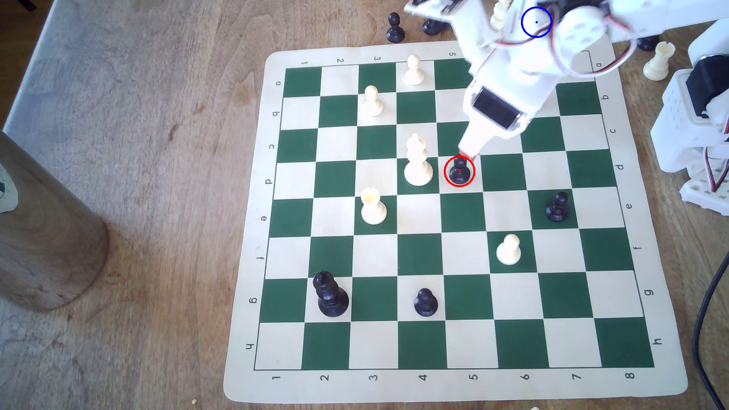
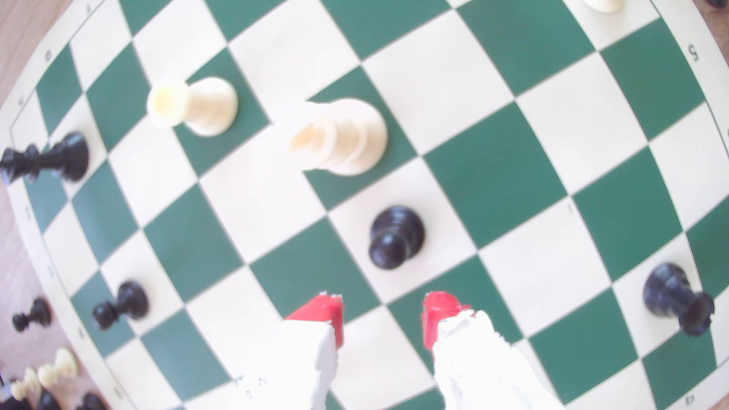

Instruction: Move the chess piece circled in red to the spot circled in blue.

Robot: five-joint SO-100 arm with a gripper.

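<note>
Wrist view showed the hand [image 2: 382, 321] partly open short of the chess piece [image 2: 395, 237], approach underway; closing around it seemed next.

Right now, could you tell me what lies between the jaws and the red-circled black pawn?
Nothing: in the wrist view the open gripper is short of the black pawn, with bare board squares between them.

White plastic robot arm [image 1: 513, 67] motion-blurred in exterior view, covering board's upper squares and wood inside thin blue drawn ring [image 1: 536, 22]. Small matte black pawn [image 1: 459, 172] in red ring: head partly masked by gripper tip [image 1: 468, 153]. Black pieces behind arm [image 1: 434, 27] too hidden to identify, possibly pawns. Dark brown wooden cylinder [image 1: 47, 228] cut by exterior view's left edge. Wrist view soft; cream piece [image 2: 601, 4] cropped at picture's edge.
</note>
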